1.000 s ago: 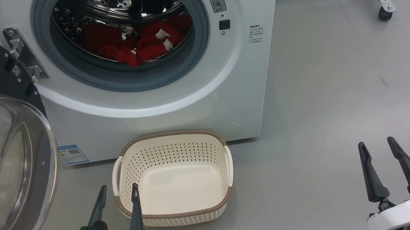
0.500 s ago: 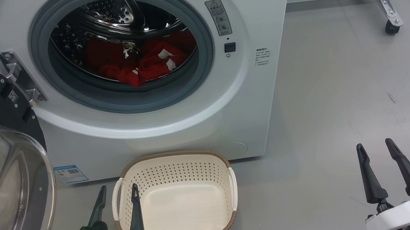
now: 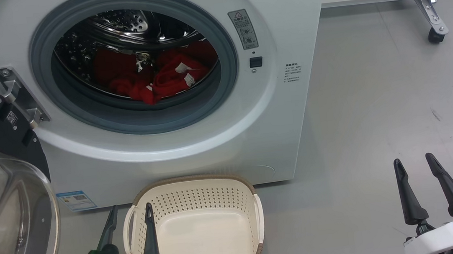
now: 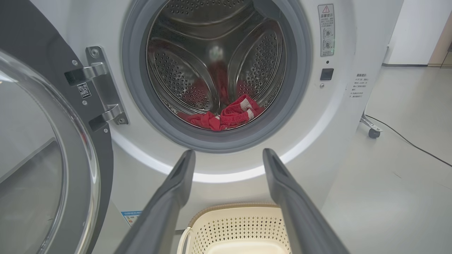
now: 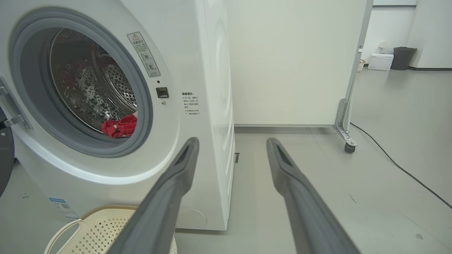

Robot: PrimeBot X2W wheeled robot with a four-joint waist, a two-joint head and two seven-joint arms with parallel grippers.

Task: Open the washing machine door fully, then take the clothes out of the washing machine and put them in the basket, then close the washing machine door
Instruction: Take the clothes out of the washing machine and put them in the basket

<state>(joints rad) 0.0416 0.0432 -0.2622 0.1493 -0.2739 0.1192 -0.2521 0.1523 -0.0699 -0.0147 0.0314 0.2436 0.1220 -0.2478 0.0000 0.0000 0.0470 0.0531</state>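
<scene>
The white washing machine (image 3: 291, 19) (image 4: 339, 116) (image 5: 212, 88) faces me with its door (image 3: 3, 209) (image 4: 39, 169) swung wide to the left, glass bowl bulging toward me. Red clothes (image 3: 154, 82) (image 4: 226, 114) (image 5: 120, 126) lie heaped in the bottom of the steel drum. The cream basket (image 3: 192, 186) (image 4: 243, 222) (image 5: 99, 225) stands empty on the floor right in front of the machine. My left gripper (image 3: 130, 209) (image 4: 227, 155) hangs open over the basket's left rim. My right gripper (image 3: 414, 161) (image 5: 232, 143) is open too, low at the right, well clear of the machine.
A white partition on a castor leg (image 3: 434, 17) (image 5: 348, 141) stands behind the machine at the right, with a black cable (image 5: 399, 165) trailing on the grey floor. The floor to the machine's right is bare. A dark bin (image 5: 402, 58) sits far back.
I have rolled forward, so the machine and basket sit lower in the picture. Both grippers keep their places and stay open; the clothes have not moved.
</scene>
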